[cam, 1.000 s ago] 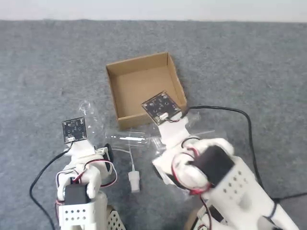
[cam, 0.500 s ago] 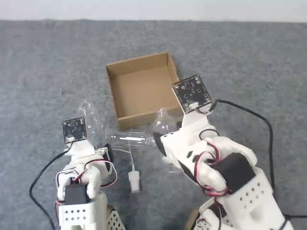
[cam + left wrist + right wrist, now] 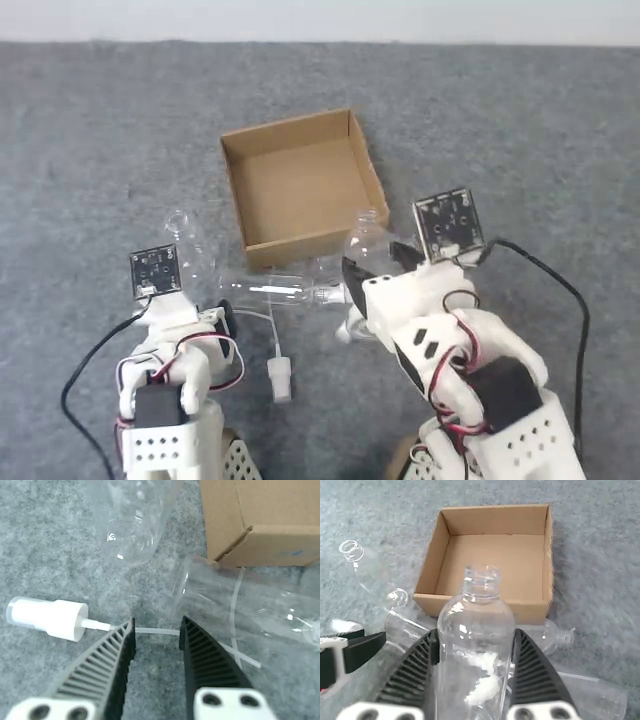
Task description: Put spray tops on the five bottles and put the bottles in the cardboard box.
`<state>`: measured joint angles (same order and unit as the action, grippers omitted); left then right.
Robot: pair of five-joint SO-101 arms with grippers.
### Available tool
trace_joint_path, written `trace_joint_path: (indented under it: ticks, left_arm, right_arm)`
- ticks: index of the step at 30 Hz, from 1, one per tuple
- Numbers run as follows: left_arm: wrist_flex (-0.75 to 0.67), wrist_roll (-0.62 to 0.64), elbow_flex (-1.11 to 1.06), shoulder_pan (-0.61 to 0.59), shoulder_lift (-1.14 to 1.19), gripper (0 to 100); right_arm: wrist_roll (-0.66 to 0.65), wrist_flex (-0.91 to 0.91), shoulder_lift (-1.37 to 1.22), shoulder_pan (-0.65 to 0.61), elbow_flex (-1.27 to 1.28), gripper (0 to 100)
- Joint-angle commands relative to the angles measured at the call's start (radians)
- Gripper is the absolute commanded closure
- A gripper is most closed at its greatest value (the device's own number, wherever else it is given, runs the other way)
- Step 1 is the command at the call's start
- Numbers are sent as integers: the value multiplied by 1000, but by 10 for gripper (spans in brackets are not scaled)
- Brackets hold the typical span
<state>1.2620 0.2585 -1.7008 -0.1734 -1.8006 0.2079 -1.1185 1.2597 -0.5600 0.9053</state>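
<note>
Clear plastic bottle [image 3: 476,615], smooth-walled and uncapped, is clenched between the ribbed black jaws of the right claw [image 3: 474,634], its open neck toward the square brown cardboard box [image 3: 492,555]. Left claw [image 3: 157,621] is released over the grey felt tabletop [image 3: 40,555]. The left wrist view shows a white spray top [image 3: 47,619] with its thin tube crossing the jaw tips, and a second clear bottle [image 3: 240,610] lying at the box corner.

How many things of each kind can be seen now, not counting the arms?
Bottles: 5 that I can make out, one held in the right gripper
Spray tops: 3
Cardboard boxes: 1
Total: 9
</note>
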Motion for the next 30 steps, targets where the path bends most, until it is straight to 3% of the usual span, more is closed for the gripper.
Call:
trace_joint_path:
  ticks: [1,10,16,30]
  left_arm:
    - [0,6,16,0,-23,866]
    - [0,6,16,0,-23,866]
    - [0,6,16,0,-23,866]
    - [0,6,16,0,-23,866]
  right_arm:
    - [-15,67,102,31,48,991]
    - [-20,97,286,147,121,992]
    - [-138,104,367,143,189,992]
    - [-141,94,496,151,239,991]
